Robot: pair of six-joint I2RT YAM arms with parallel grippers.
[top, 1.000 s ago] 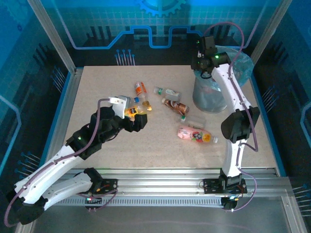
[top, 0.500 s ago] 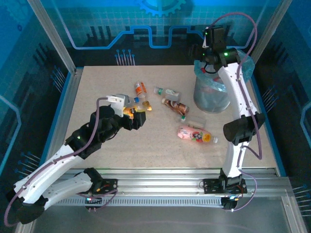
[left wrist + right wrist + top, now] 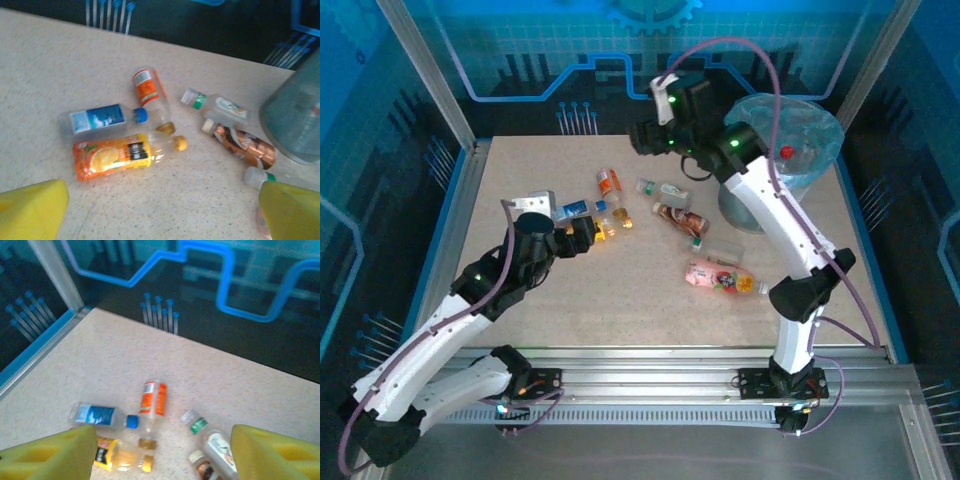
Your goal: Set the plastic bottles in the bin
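Several plastic bottles lie in the middle of the table: an orange-red labelled one [image 3: 610, 182], a blue labelled one [image 3: 574, 209], an orange juice one [image 3: 611, 223], a clear green-capped one [image 3: 663, 188], a brown one [image 3: 682, 218] and a pink one [image 3: 725, 280]. The bin [image 3: 772, 170] stands at the back right, with a red cap [image 3: 785, 152] showing inside its blue bag. My left gripper [image 3: 583, 235] hovers open just left of the juice bottle [image 3: 112, 156], nothing between its fingers. My right gripper [image 3: 643, 135] hangs open and empty above the table's back edge, looking down on the orange-red bottle [image 3: 154, 397].
A clear bottle [image 3: 720, 252] lies between the brown and pink ones. Metal frame posts [image 3: 425, 75] and blue walls enclose the table. The right arm's upper link [image 3: 770, 215] arches past the front of the bin. Bare tabletop [image 3: 650, 310] spreads across the near side.
My right gripper has opened and swung from above the bin leftward to the table's back edge. A red cap now shows in the bin. The left gripper drew slightly back to the left.
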